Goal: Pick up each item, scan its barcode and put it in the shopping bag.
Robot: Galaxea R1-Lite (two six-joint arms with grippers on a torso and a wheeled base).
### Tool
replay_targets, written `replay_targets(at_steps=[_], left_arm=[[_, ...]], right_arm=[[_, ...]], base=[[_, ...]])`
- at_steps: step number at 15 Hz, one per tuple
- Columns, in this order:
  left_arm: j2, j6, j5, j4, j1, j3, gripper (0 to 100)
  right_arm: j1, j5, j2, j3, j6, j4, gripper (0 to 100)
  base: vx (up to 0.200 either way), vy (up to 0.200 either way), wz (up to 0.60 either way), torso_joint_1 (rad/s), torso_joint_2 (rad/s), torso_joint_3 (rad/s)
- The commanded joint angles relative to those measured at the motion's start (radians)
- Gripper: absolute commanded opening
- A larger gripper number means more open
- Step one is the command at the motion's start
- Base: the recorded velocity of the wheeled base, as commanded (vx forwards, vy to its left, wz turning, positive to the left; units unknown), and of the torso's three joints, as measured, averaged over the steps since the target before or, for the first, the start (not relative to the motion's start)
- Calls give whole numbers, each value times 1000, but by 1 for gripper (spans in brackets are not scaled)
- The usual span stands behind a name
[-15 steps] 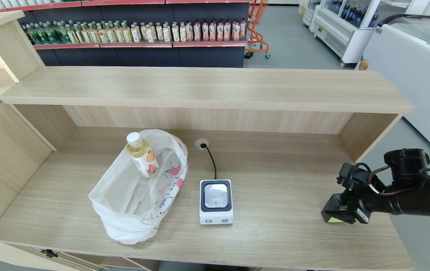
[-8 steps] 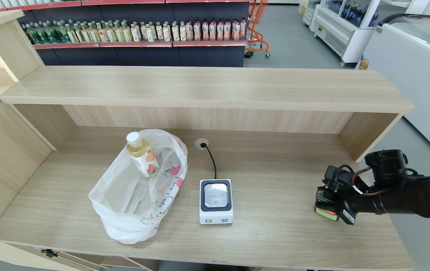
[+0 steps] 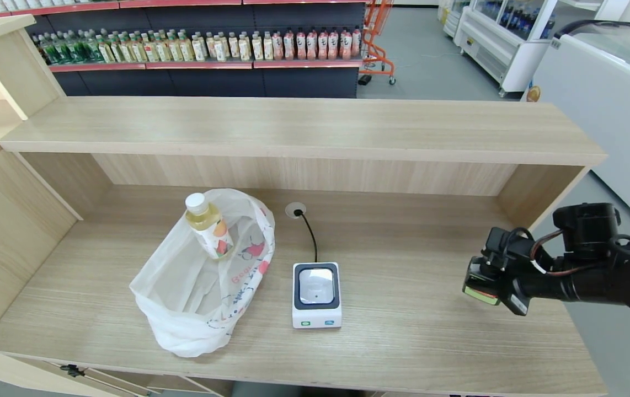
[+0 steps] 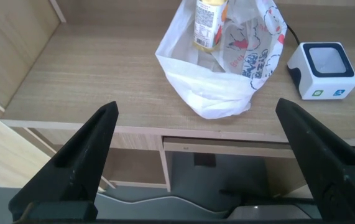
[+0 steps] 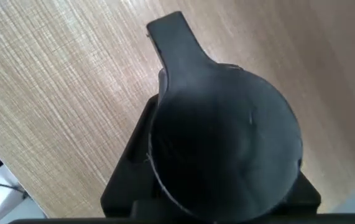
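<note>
1. We are holding a dark round item in the closed right claw, over the counter's right end, well apart from the scanner.
2. Our left claw is hanging open, empty.
3. We are risking a missed scan if its barcode is facing away.

light wood counter with raised ledge; bottle shelves behind; grey floor; white freezers right.

Bright, even overhead store light, with only soft, faint shadows beside the bag and scanner on the counter. Pale glare sits on the scanner window. In the head view, straight edges bow toward the frame corners.
</note>
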Motion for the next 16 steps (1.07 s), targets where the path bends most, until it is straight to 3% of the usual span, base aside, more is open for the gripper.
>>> replay_targets(at_steps=[1, 2, 4, 7, 9, 12, 14, 16], left_arm=[[1, 0, 0, 0, 0, 0, 100], [1, 0, 0, 0, 0, 0, 100], [1, 0, 0, 0, 0, 0, 100], [1, 0, 0, 0, 0, 0, 100], [1, 0, 0, 0, 0, 0, 100], [1, 0, 0, 0, 0, 0, 100], [1, 0, 0, 0, 0, 0, 100], [1, 0, 2, 0, 0, 0, 100]], right_arm=[[3, -2, -181, 61, -101, -8, 0], [0, 2, -233, 93, -181, -20, 0], [0, 50, -292, 177, -394, -186, 0], [72, 306, -278, 206, -804, -261, 0], [178, 440, -226, 225, -1072, -259, 0], [333, 455, -107, 228, -1339, -262, 0], [398, 461, -60, 208, -1439, -267, 0], [439, 535, -14, 151, -1523, -267, 0]], base=[[0, 0, 0, 0, 0, 0], [0, 0, 0, 0, 0, 0], [0, 0, 0, 0, 0, 0], [0, 0, 0, 0, 0, 0], [0, 0, 0, 0, 0, 0], [0, 0, 0, 0, 0, 0], [0, 0, 0, 0, 0, 0], [0, 0, 0, 0, 0, 0]])
